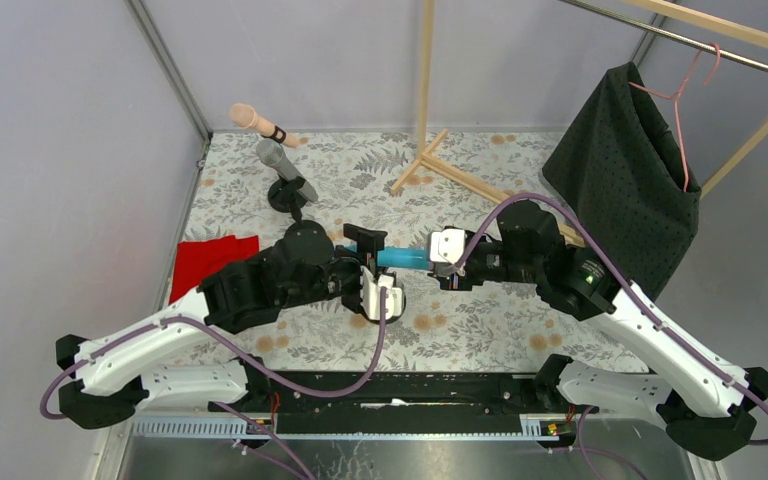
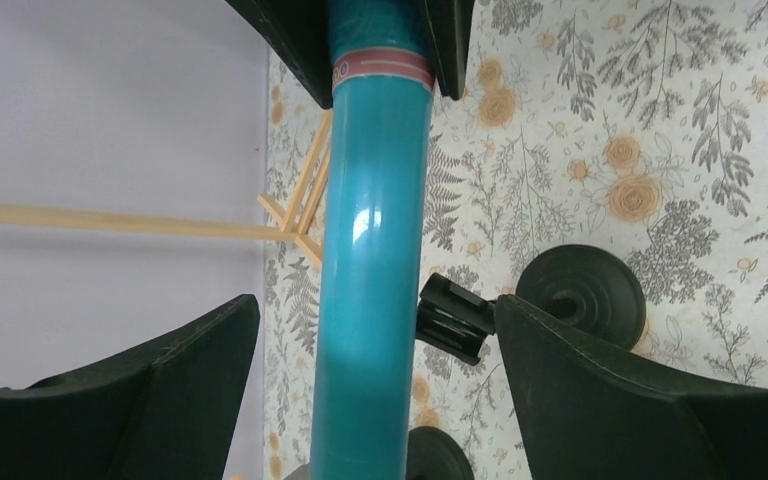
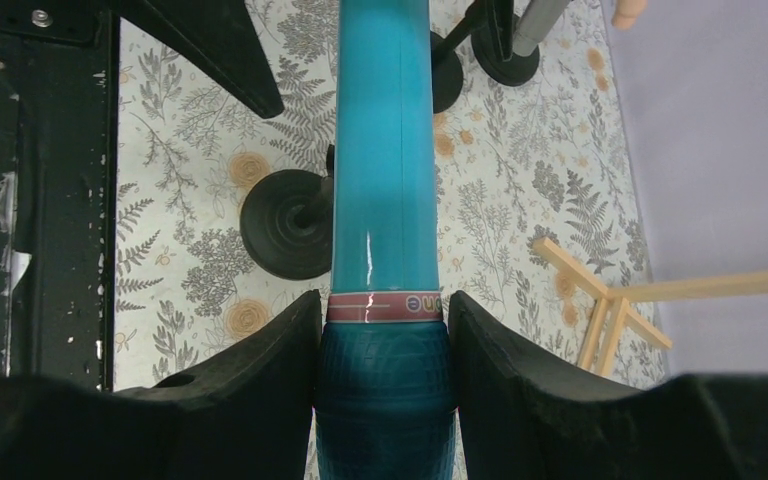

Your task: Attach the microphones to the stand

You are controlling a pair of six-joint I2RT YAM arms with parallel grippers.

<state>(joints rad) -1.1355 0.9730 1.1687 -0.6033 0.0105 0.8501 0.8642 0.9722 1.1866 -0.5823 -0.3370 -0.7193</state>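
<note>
Only partly visible: cyan microphone (image 1: 401, 258).

Cyan microphone (image 2: 370, 250) between spread left fingers (image 2: 150, 400), right fingers (image 2: 285, 40) gripping far end, stand base (image 2: 582, 295) nearby

A red cloth (image 1: 215, 262) lies left on the floral mat (image 1: 480, 330); a black garment (image 1: 625, 170) hangs far right near wooden poles (image 1: 425, 80).

The cyan-blue microphone (image 1: 401, 258) at centre frame has a pinkish-red band (image 3: 384, 305) beside its darker teal head. At upper left are a peach-pink microphone (image 1: 250, 119) and a silver-grey microphone (image 1: 280, 160). The tablecloth (image 1: 480, 335) shows grey ferns and tan roses. A red cloth (image 1: 212, 262) lies at left, and at right is a black dotted garment (image 1: 620, 170) on a pink hanger (image 1: 676, 100).
</note>
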